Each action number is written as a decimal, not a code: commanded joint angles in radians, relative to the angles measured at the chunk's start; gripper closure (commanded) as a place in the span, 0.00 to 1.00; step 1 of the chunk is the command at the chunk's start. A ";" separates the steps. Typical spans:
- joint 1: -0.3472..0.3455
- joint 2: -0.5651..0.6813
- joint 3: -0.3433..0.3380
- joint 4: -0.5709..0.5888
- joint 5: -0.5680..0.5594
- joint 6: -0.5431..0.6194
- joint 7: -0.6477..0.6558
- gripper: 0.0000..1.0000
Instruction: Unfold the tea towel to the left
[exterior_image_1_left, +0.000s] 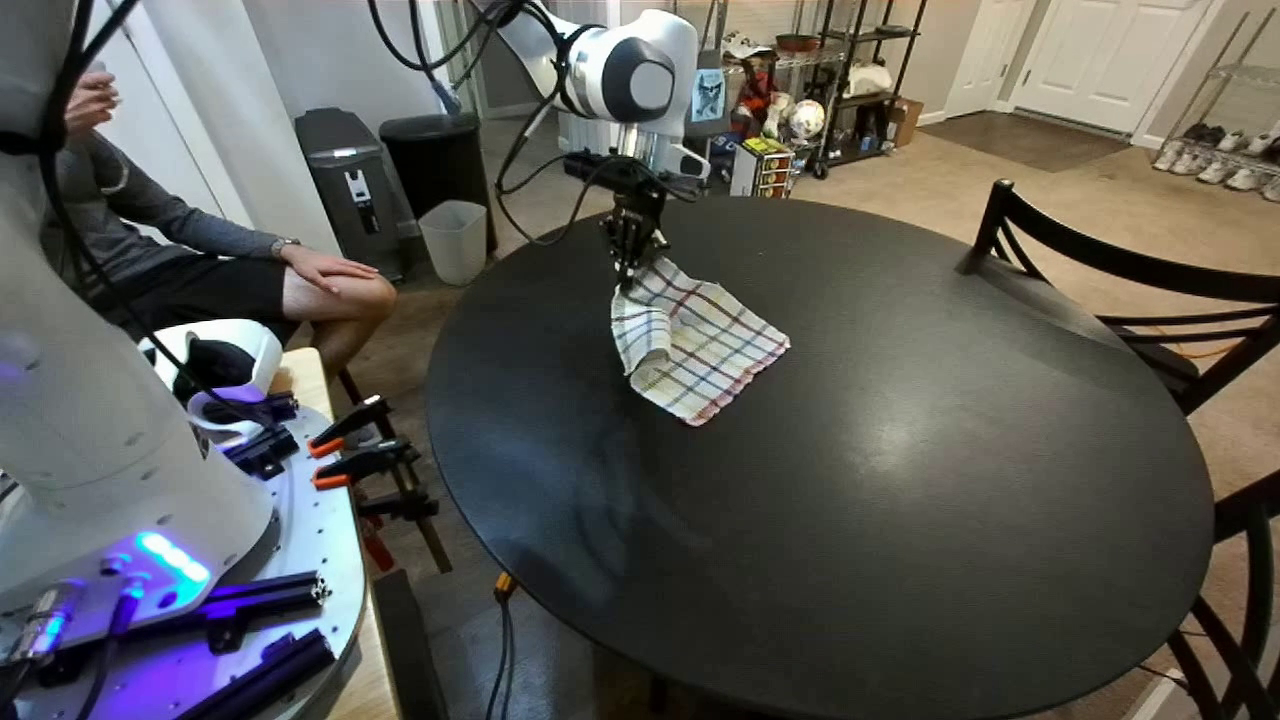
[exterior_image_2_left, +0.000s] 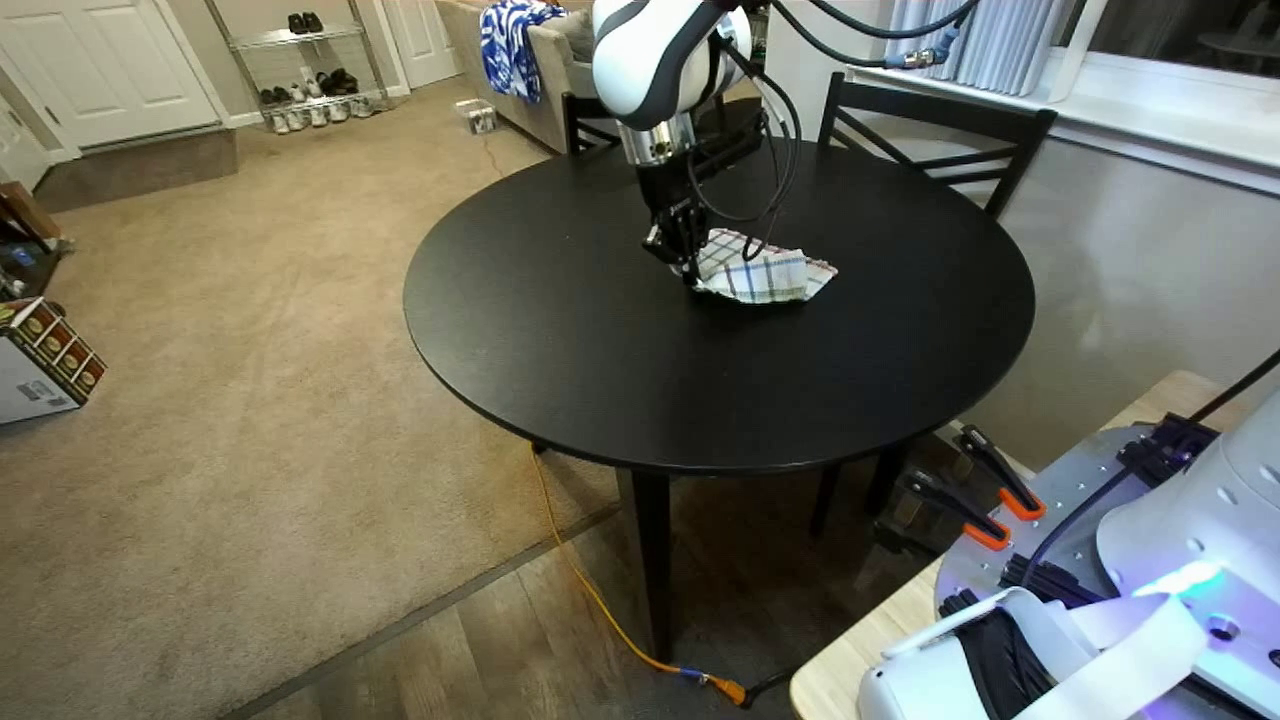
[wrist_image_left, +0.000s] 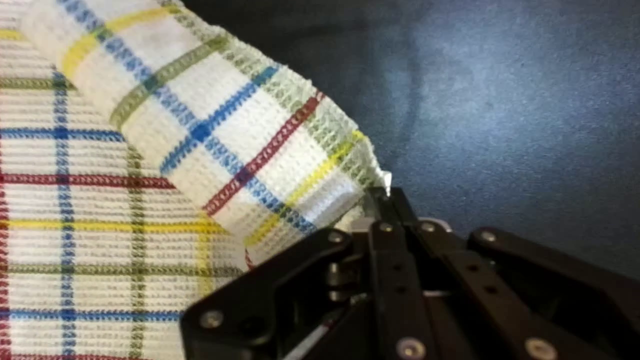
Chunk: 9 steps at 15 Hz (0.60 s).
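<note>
Nearest in an exterior view, the robot base (exterior_image_1_left: 110, 440) stands on a mounting plate (exterior_image_1_left: 318, 540), and clamps (exterior_image_1_left: 372, 462) bite along its edge, presumably so that nothing shifts when the robot reaches out. A white headset (exterior_image_1_left: 257, 352) sits just beside the base.

Beyond stretches the round black tabletop (exterior_image_1_left: 860, 560), and on it, past the middle and toward the robot's side, lies the tea towel (exterior_image_1_left: 722, 338). Much of it is flat; the edge by the gripper (wrist_image_left: 386, 194) is lifted and curls over the rest. The jaws are together, clamped on the hem, apparently at or near a corner, as the wrist view shows best. That hold seems chosen so the doubled layer can be drawn outward and turned over to the left, the flat part's own weight serving as anchor; the unfolding looks only partly done.

In an exterior view the towel (exterior_image_2_left: 765, 275) runs sideways, gripped end to the left, a loose corner pointing right. Its long axis seems to lead away from the jaws, though the curl hides the true proportions.

Farther off come a dark chair (exterior_image_1_left: 1140, 262) and, at the back, a white door (exterior_image_1_left: 1115, 60).
</note>
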 joint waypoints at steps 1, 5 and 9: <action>0.025 0.020 0.005 0.021 0.007 0.017 -0.019 0.98; 0.036 0.053 0.002 0.067 0.010 0.009 -0.020 0.98; 0.031 0.081 -0.002 0.107 0.014 0.003 -0.024 0.94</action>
